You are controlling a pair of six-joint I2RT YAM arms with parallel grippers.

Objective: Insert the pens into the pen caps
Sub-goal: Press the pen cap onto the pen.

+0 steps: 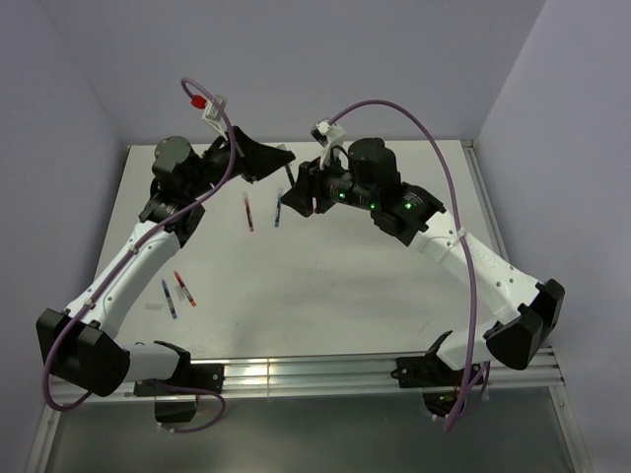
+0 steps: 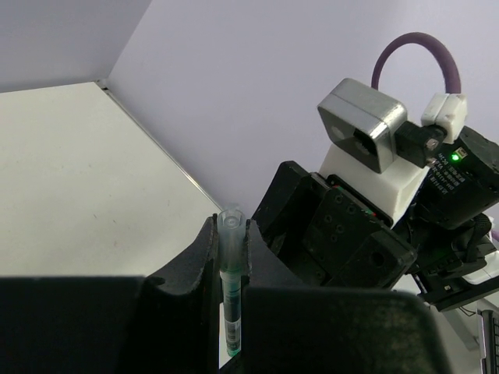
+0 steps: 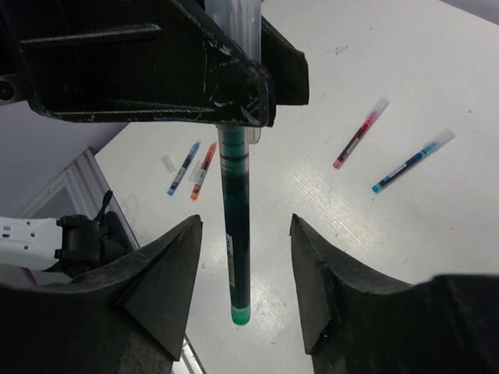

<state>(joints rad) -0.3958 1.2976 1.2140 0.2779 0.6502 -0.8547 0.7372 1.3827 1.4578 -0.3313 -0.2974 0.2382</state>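
My left gripper (image 2: 231, 257) is clamped on the green pen (image 3: 236, 234), held off the table (image 1: 345, 286). The right gripper (image 3: 245, 226) has its jaws apart, flanking the pen without touching it. The barrel print is unreadable, perhaps a barcode. The left wrist view shows the pen's clear top and the barrel below it. 4 other pens (image 3: 360, 134) lie below.

I count five pens. One is a green pen (image 3: 236, 234), mid-frame in my right wrist view. Four lie on the bench (image 3: 405, 70): one red pen (image 3: 359, 134) and one light blue pen (image 3: 412, 161) at the upper right, one blue pen (image 3: 183, 168) and one orange-red pen (image 3: 203, 171) at the left. I have two pincers, the left pincer (image 1: 283, 158) and the right pincer (image 1: 299, 199). I cannot count loose caps.
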